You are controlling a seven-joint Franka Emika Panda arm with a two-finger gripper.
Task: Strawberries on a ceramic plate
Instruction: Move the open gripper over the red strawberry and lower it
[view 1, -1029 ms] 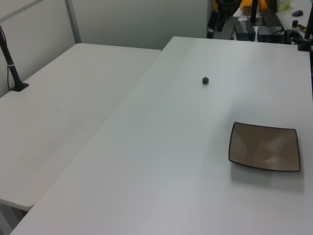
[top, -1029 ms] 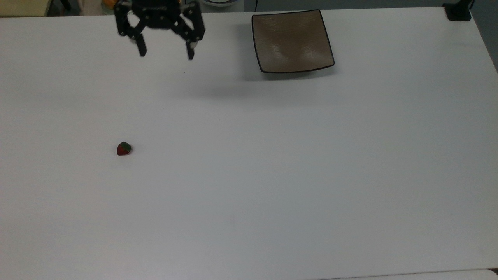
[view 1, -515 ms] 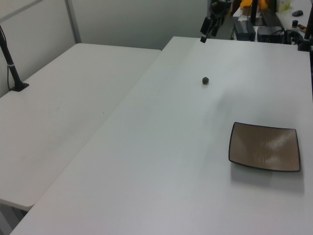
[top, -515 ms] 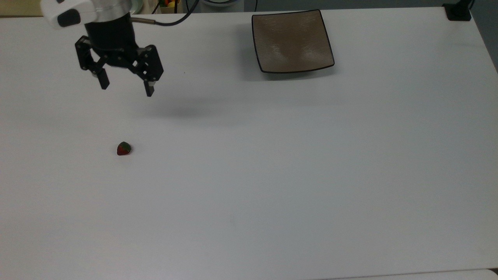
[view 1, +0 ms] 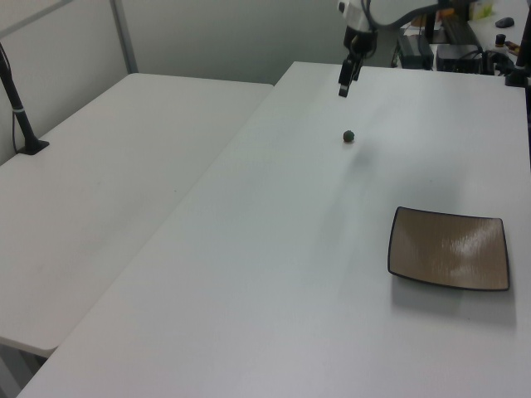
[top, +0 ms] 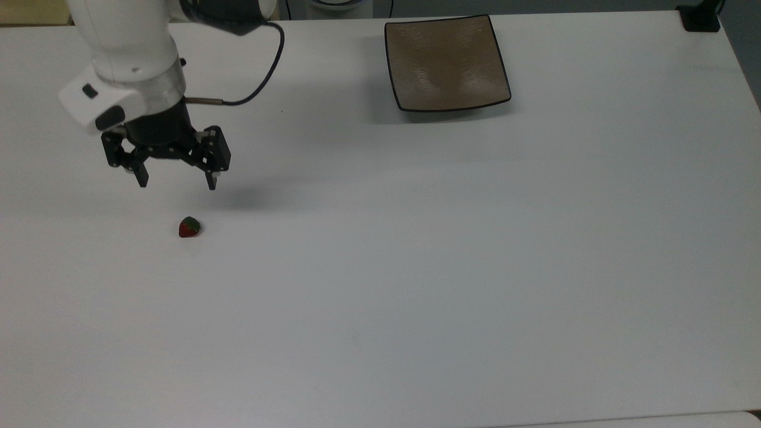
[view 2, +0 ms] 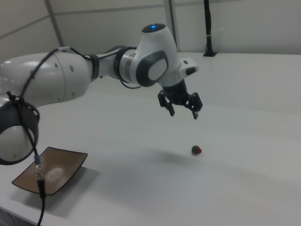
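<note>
- Your gripper point(top: 177, 182) hangs above the white table point(top: 416, 267) with its two fingers spread wide and nothing between them.
- In the top view the strawberry point(top: 189, 227) lies on the bare table just below the gripper and slightly to the top view's right of the midpoint between the fingertips; it is untouched.
- In the right view the gripper point(view 2: 184, 112) is clearly well above the strawberry point(view 2: 196, 150), with open air between them, so you have a descent to make before any grasp.
- In the left view the strawberry point(view 1: 349, 136) is a small dark dot on the far part of the table, with the gripper point(view 1: 343, 86) above and beyond it.
- The ceramic plate point(top: 446, 62) sits empty at the far edge in the top view, well apart from the strawberry and to the top view's right of it; in the left view the ceramic plate point(view 1: 449, 248) lies nearer the camera.
- Judged from this, nothing of the task is done yet: you are on the approach. Left for you are lining up, lowering, closing on the berry, carrying it across, and releasing it on the plate.
</note>
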